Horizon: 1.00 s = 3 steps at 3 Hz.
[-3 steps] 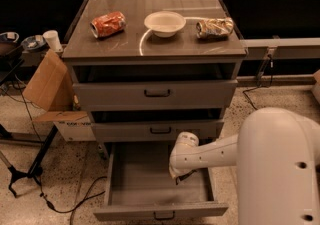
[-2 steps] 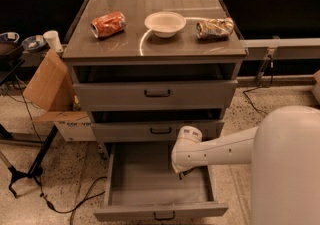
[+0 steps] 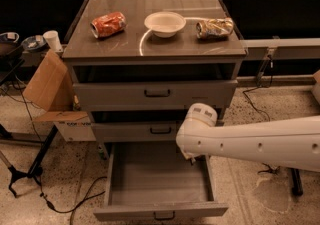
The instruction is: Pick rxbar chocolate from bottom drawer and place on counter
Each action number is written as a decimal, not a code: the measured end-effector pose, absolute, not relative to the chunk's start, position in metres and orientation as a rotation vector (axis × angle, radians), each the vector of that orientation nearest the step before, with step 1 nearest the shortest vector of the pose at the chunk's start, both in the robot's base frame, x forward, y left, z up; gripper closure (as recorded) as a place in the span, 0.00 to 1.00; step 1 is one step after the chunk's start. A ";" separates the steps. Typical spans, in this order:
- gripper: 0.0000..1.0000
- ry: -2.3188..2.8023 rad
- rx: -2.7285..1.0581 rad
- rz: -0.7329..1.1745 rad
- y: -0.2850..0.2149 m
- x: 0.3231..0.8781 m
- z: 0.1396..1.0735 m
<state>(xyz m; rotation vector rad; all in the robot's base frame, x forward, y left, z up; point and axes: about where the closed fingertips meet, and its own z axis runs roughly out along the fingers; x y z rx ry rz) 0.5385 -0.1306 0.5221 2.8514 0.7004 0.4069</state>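
Note:
The bottom drawer (image 3: 160, 212) is pulled open, and the part of its grey floor that shows is bare. The rxbar chocolate is not in view. My white arm reaches in from the right. Its wrist (image 3: 196, 131) hangs over the drawer's right rear corner, in front of the middle drawer. My gripper (image 3: 188, 158) sits under the wrist, and only a small dark bit of it shows. The counter (image 3: 160, 46) is the glossy top of the cabinet, above the arm.
On the counter lie a crushed orange can (image 3: 108, 24), a white bowl (image 3: 165, 23) and a crushed pale can (image 3: 214, 28). A cardboard box (image 3: 47, 86) stands left of the cabinet. Stand legs and cables (image 3: 30, 179) cross the floor at the left.
My arm's wrist has risen and shifted slightly right, from low over the drawer to the level of the middle drawer's front. The drawer and the things on the counter have not moved.

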 end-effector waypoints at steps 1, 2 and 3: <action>1.00 0.687 2.775 0.431 -0.136 0.540 0.617; 1.00 0.687 2.775 0.431 -0.136 0.540 0.617; 1.00 0.706 2.758 0.494 -0.126 0.552 0.637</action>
